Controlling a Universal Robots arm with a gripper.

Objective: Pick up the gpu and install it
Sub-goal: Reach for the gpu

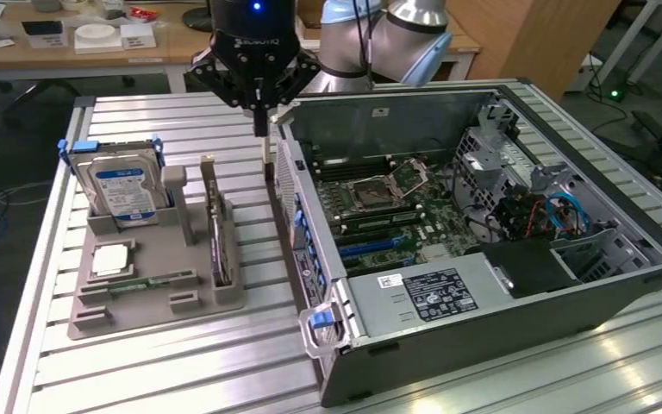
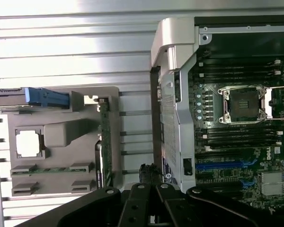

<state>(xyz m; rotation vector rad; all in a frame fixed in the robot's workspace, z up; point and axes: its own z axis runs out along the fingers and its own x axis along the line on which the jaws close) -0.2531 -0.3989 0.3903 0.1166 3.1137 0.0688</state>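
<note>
Slatted table [image 1: 193, 362]: gpu [image 1: 218, 250] dark, thin, edge-on in grey holder [image 1: 124, 323] (pale bracket [image 1: 208, 177], seemingly); tool [image 1: 261, 129] pinched shut.

Saw an open case [image 1: 607, 276] just beside the gripper [image 1: 259, 128], on the exterior view's right of it. Found a motherboard [image 1: 395, 216] inside, with a socket [image 1: 379, 185] near its middle and a labelled power supply [image 1: 434, 293] at the end farthest from the gripper. Noted a grey holder [image 1: 135, 312] lower than the gripper, to the exterior view's left, carrying an upright hard drive [image 1: 121, 191] and a flat pale chip [image 1: 113, 259]. Saw all on a slatted table [image 1: 170, 371].
</note>
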